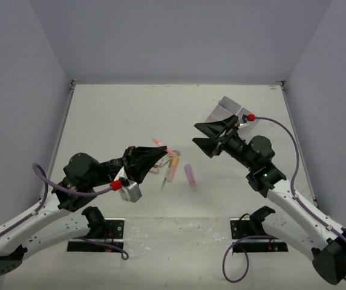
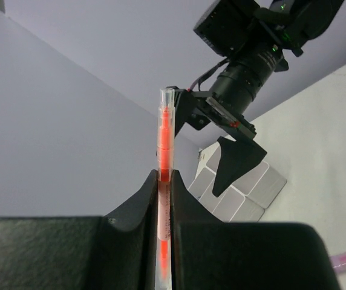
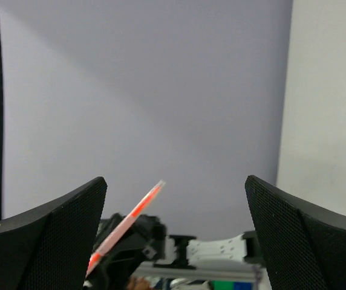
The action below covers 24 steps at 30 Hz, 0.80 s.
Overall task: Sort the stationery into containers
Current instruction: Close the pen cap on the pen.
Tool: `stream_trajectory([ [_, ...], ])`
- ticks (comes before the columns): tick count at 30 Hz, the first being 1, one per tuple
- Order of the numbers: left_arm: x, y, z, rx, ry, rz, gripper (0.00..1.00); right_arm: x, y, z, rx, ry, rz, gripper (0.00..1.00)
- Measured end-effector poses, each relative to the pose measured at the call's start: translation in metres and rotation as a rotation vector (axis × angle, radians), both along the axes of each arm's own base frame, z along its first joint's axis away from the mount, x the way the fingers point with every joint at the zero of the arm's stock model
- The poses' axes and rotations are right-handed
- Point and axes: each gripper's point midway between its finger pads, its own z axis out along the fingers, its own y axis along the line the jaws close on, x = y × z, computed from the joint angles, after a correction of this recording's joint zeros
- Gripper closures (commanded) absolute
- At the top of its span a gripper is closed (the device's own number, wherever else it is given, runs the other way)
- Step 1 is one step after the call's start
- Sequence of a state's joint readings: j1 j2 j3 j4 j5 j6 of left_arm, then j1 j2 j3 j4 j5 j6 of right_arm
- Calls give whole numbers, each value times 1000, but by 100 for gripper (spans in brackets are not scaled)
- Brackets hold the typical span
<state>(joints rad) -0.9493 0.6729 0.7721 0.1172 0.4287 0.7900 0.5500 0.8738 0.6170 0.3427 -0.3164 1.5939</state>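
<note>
- The left hand [image 2: 166,178] is seen pressed together on the orange marker [image 2: 165,136]. It's pinched along its lower part, and the clear-capped end pokes out well past the fingertips.
- From the top view that hand is held over the near-middle of the worktop [image 1: 112,121], pointed across at the other arm.
- The right hand [image 1: 195,133] is spread wide and isn't pinching anything. It's held up off the worktop, facing the left hand, with a clear gap between the two.
- In the right wrist view the held marker can be spotted low down, slanting up in the left hand. It's framed between the two spread fingers with its lower end showing right by the left one.
- The box [image 1: 226,107] is parked at the far right of the worktop, just behind the right hand and partly covered by it. Its white divided squares can be made out under that hand in the left wrist view.
- The rest of the stationery is left lying flat mid-worktop, just beyond the left hand. A second marker [image 1: 172,170], orange-pink, sits closest, and a purple marker [image 1: 190,177] lies a bit apart to its right.
- A few thin grey bits are scattered beside those, too small to be told apart.
</note>
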Motion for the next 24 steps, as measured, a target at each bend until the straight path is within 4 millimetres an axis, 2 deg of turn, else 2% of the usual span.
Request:
stream_trajectory([
  [4,-2,8,17,-90,96,10,100,18,-29,-2,-127,-123,-184,1],
  [7,5,13,28,-162,189,43,100,20,-46,6,-233,-271,-276,4],
  [10,15,15,33,-225,287,84,100,16,-46,13,-364,-442,-267,4],
  [14,31,17,35,-307,445,143,100,-2,-12,23,-530,-714,-54,4],
  [15,37,17,37,-331,491,167,100,-10,-1,21,-559,-776,6,4],
  [19,56,18,54,-428,649,234,100,-70,37,-5,-615,-1027,297,4],
  [22,58,20,61,-496,758,240,100,-101,44,-8,-607,-1181,393,6],
  [24,58,22,63,-535,825,233,100,-106,42,-4,-609,-1250,392,7],
])
